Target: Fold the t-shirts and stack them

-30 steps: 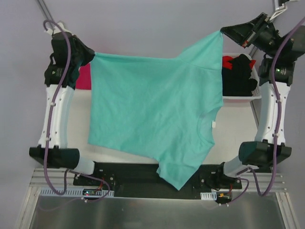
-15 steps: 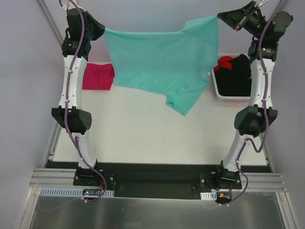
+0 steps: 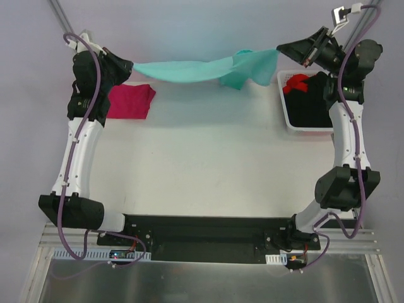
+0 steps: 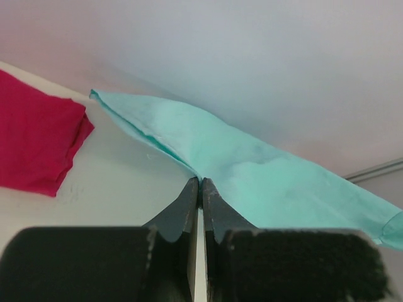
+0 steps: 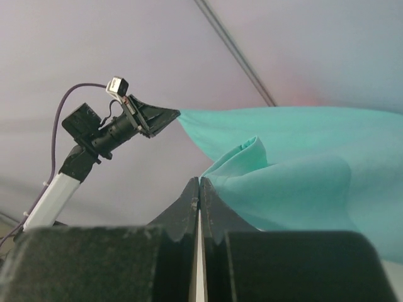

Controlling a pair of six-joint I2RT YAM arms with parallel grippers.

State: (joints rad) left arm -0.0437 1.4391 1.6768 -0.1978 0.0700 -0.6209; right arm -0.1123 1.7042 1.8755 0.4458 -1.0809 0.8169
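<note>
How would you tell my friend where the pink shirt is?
Look at the white table, at its far left corner. The pink shirt lies there, folded. It is the only pink thing: the green shirt hangs stretched in the air, and the black and red clothes sit in the bin.

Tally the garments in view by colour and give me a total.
teal t-shirt: 1, hanging stretched above the table
magenta t-shirt: 1, folded on the table
red garment: 1, in the white bin
black garment: 1 heap in the same bin; separate pieces cannot be told apart
Total: 4 that can be told apart
</note>
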